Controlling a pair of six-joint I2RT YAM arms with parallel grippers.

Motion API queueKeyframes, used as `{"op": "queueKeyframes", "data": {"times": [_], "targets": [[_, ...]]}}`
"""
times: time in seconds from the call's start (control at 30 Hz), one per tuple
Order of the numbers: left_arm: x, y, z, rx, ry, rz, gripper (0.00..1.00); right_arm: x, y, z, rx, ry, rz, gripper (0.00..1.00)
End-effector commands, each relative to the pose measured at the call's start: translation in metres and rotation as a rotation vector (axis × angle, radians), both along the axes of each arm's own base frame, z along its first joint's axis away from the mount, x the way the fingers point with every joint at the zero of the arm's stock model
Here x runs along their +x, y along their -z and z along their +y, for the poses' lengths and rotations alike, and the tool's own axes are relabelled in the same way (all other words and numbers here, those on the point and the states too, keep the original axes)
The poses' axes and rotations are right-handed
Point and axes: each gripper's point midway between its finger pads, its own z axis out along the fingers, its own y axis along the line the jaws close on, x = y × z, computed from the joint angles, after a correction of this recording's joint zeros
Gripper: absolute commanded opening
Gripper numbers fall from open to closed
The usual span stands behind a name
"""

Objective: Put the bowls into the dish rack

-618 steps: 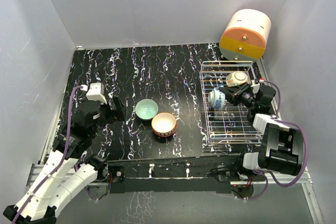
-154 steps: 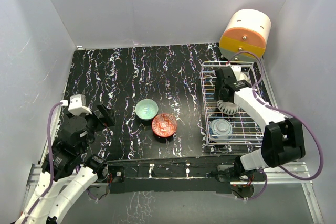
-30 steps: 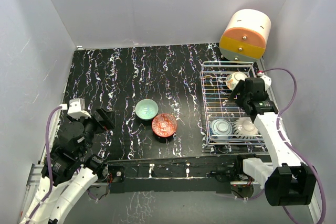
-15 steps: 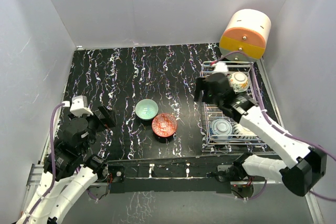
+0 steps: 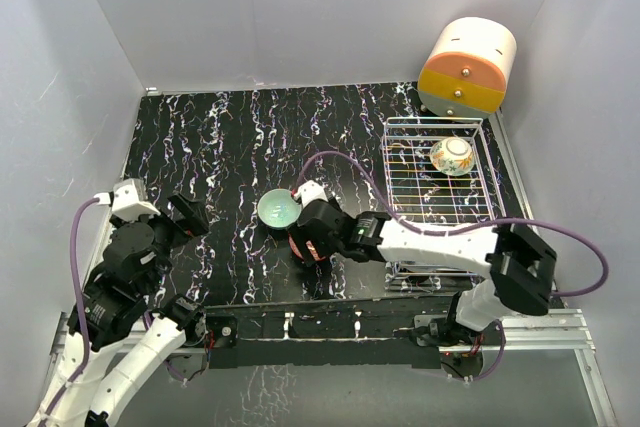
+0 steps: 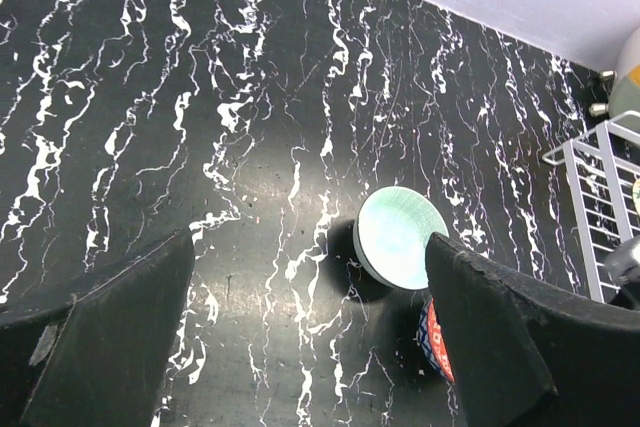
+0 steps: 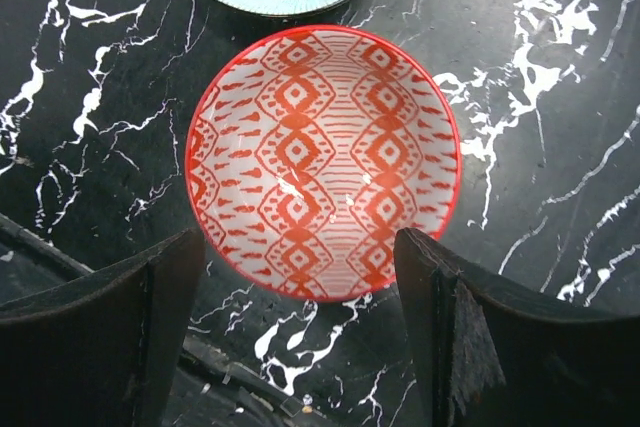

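A red-patterned bowl (image 7: 325, 162) sits upright on the black marble table, with a mint green bowl (image 5: 279, 209) touching its far side. My right gripper (image 7: 300, 247) hangs open just above the red bowl, one finger on either side of its near rim, holding nothing. In the top view only a sliver of the red bowl (image 5: 299, 246) shows under that gripper (image 5: 312, 232). The silver dish rack (image 5: 440, 187) stands at the right with a cream flowered bowl (image 5: 452, 155) in its far end. My left gripper (image 5: 188, 217) is open and empty, left of the mint bowl (image 6: 400, 237).
A cream-and-orange rounded drawer box (image 5: 467, 67) stands behind the rack. My right arm lies stretched across the rack's front part and hides what is there. Grey walls close in the table on three sides.
My right arm has swung from over the rack leftward across the table and now hovers over the red bowl. The left arm has shifted only slightly.
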Motion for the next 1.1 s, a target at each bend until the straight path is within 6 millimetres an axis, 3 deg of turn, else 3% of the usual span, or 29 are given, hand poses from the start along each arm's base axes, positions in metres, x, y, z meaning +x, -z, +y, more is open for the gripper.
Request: {"op": "queueKeyframes", "data": {"times": [0.0, 0.27, 0.4, 0.57, 0.73, 0.83, 0.9, 1.0, 1.07], "targets": [[-0.006, -0.016, 0.015, -0.001, -0.062, -0.033, 0.97, 0.013, -0.012, 0.035, 0.09, -0.101, -0.067, 0.78], [-0.01, -0.016, 0.021, 0.003, -0.087, -0.026, 0.97, -0.005, 0.023, 0.065, 0.071, -0.246, -0.001, 0.73], [-0.012, -0.015, 0.023, 0.001, -0.092, -0.027, 0.97, -0.004, 0.04, 0.062, 0.028, -0.228, 0.009, 0.71], [-0.012, -0.012, 0.024, 0.006, -0.096, -0.019, 0.97, 0.005, 0.045, 0.056, 0.0, -0.168, -0.024, 0.65], [-0.011, -0.01, 0.021, -0.001, -0.087, -0.017, 0.97, 0.007, 0.052, 0.048, -0.031, -0.148, -0.033, 0.38], [-0.012, -0.008, 0.021, -0.006, -0.087, -0.013, 0.97, 0.004, 0.056, 0.044, -0.035, -0.134, -0.023, 0.29], [-0.012, -0.006, 0.021, -0.006, -0.087, -0.01, 0.97, 0.002, 0.054, 0.042, -0.023, -0.123, -0.019, 0.19], [-0.013, -0.006, 0.021, -0.008, -0.087, -0.011, 0.97, 0.001, 0.043, 0.039, 0.015, -0.099, -0.032, 0.09], [-0.013, -0.006, 0.021, -0.009, -0.087, -0.012, 0.97, 0.001, 0.029, 0.038, 0.057, -0.087, -0.04, 0.08]]}}
